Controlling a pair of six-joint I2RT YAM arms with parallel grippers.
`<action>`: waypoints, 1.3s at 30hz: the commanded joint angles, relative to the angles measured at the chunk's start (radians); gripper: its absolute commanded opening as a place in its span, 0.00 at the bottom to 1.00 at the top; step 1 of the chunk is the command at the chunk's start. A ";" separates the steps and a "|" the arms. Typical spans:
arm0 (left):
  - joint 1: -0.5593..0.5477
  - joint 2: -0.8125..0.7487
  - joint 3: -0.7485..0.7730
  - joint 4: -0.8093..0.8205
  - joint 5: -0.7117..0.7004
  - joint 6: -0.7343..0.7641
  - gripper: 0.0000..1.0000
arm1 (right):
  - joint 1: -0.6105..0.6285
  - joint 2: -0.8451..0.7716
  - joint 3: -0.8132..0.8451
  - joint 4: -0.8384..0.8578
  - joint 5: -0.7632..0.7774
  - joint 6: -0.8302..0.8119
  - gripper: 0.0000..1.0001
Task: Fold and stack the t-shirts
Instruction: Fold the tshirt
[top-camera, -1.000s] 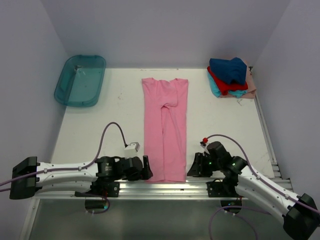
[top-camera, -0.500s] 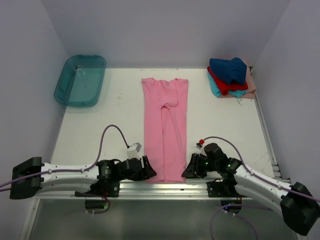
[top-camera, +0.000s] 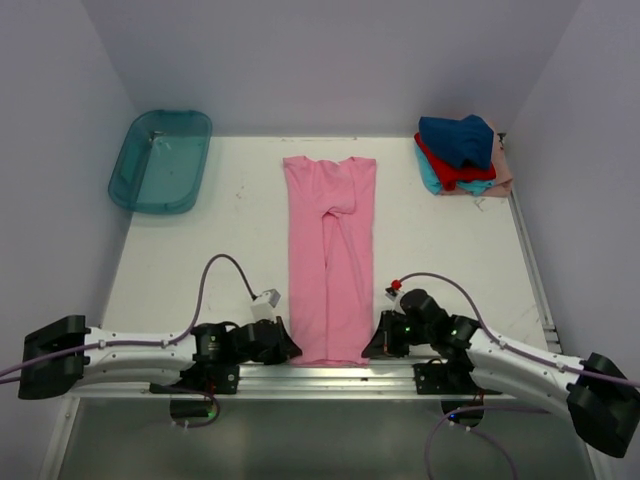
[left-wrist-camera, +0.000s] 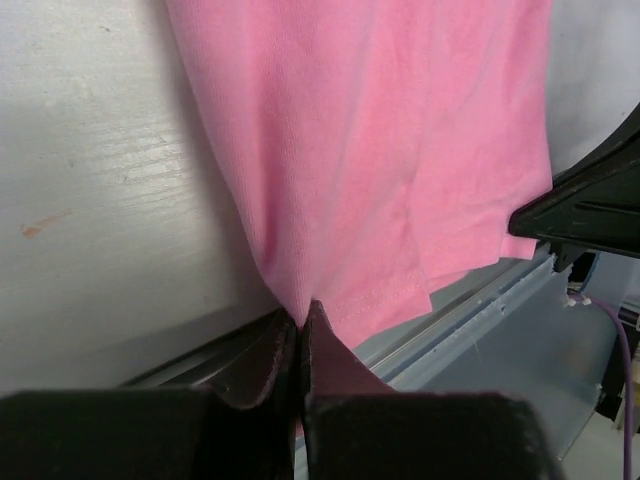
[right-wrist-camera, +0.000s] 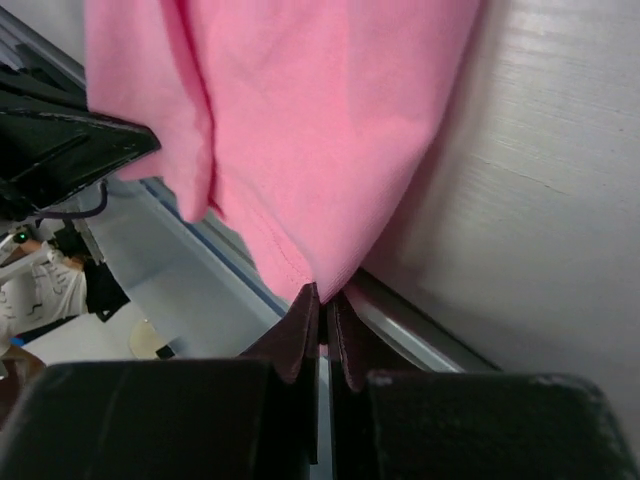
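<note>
A pink t-shirt (top-camera: 330, 255) lies as a long narrow strip down the middle of the table, sleeves folded in. My left gripper (top-camera: 291, 348) is shut on its near left corner (left-wrist-camera: 300, 305), at the table's front edge. My right gripper (top-camera: 370, 348) is shut on the near right corner (right-wrist-camera: 318, 285). In both wrist views the pink hem runs into closed jaws. A stack of folded t-shirts (top-camera: 460, 155), navy blue on red on teal over pale peach, sits at the back right.
A translucent teal plastic tub (top-camera: 160, 160) stands at the back left. A metal rail (top-camera: 330, 375) runs along the table's near edge beneath both grippers. White walls enclose the table on three sides.
Both grippers have slid inward to the pink shirt's near corners and shut on them. The shirt's near hem has pulled in slightly.
</note>
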 joint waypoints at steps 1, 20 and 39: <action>-0.006 -0.049 -0.001 -0.027 -0.029 0.013 0.00 | 0.005 -0.056 0.088 -0.135 0.067 -0.048 0.00; 0.021 -0.117 0.211 -0.078 -0.495 0.459 0.00 | -0.101 0.180 0.468 -0.137 0.371 -0.356 0.00; 0.488 0.329 0.289 0.474 0.013 0.801 0.00 | -0.222 0.427 0.568 0.093 0.392 -0.473 0.00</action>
